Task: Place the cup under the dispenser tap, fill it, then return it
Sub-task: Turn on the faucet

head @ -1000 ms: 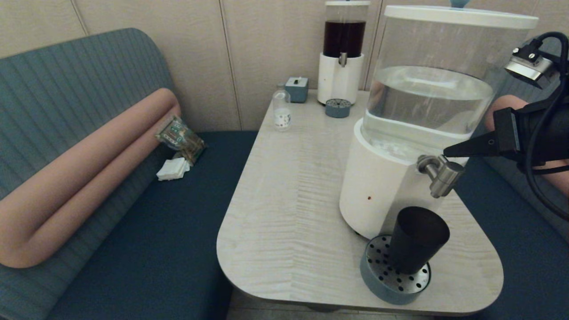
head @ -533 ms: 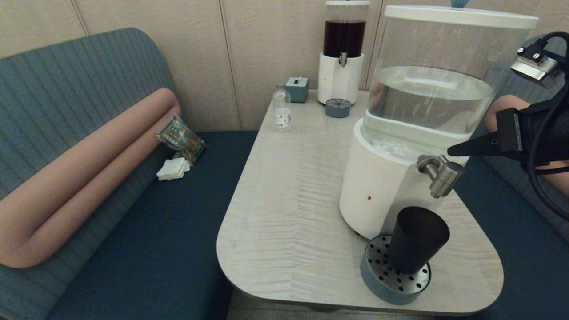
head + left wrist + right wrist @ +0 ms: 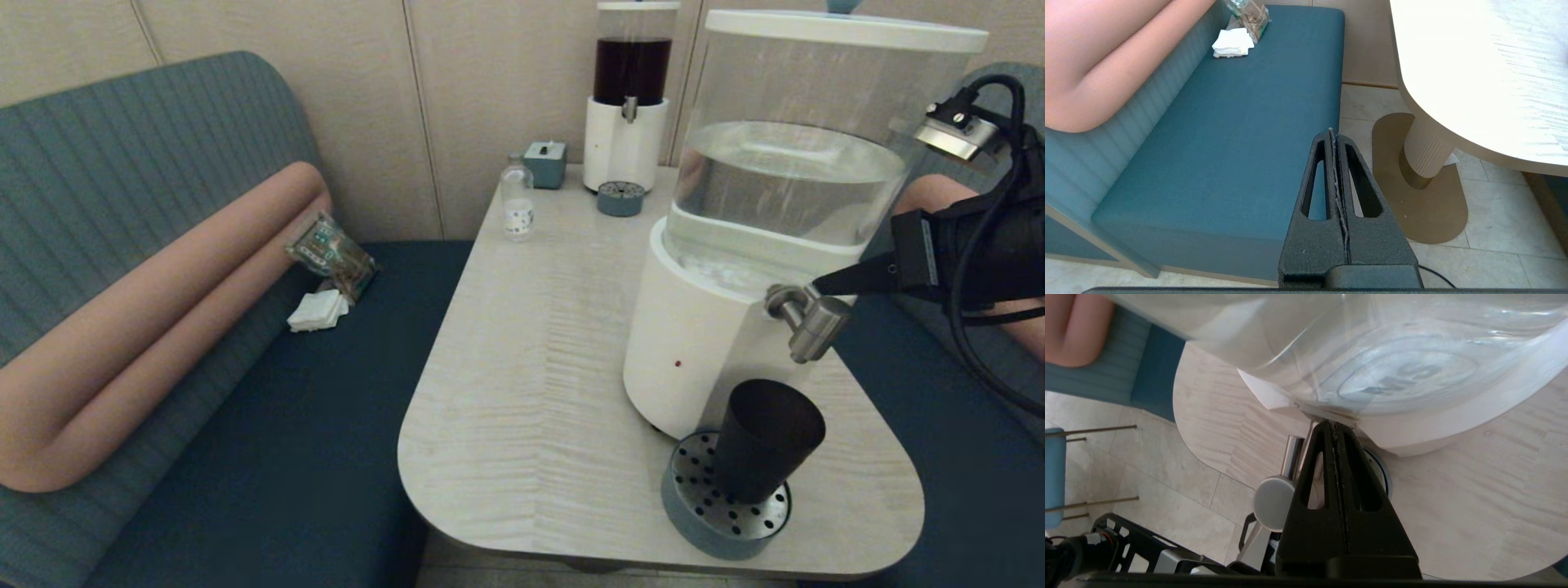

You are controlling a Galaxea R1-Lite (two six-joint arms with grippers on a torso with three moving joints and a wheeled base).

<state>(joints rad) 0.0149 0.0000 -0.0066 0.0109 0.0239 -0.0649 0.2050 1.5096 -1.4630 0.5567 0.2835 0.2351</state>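
Note:
The smoky-black cup (image 3: 766, 441) stands upright on the round perforated drip tray (image 3: 694, 510), directly below the brushed-silver dispenser tap (image 3: 808, 322). The tap juts from the white base of the big clear-water dispenser (image 3: 784, 196). My right gripper (image 3: 819, 284) is shut, empty, its tips right at the top rear of the tap, where it meets the dispenser. In the right wrist view the shut gripper (image 3: 1333, 425) lies over the tap (image 3: 1274, 496), tips against the dispenser base (image 3: 1412, 433); the cup is hidden there. My left gripper (image 3: 1332, 132) is shut and parked well above seat height, near the front end of the bench.
A smaller dark-liquid dispenser (image 3: 629, 98), a small drip tray (image 3: 620, 198), a grey box (image 3: 545, 163) and a small clear bottle (image 3: 517, 204) stand at the table's far end. The blue bench (image 3: 269, 392) holds a snack packet (image 3: 331, 253) and napkins (image 3: 318, 310).
My right gripper drew back slightly to the right, then came forward and a little lower, so its tips now sit at the top of the tap. The cup has not moved.

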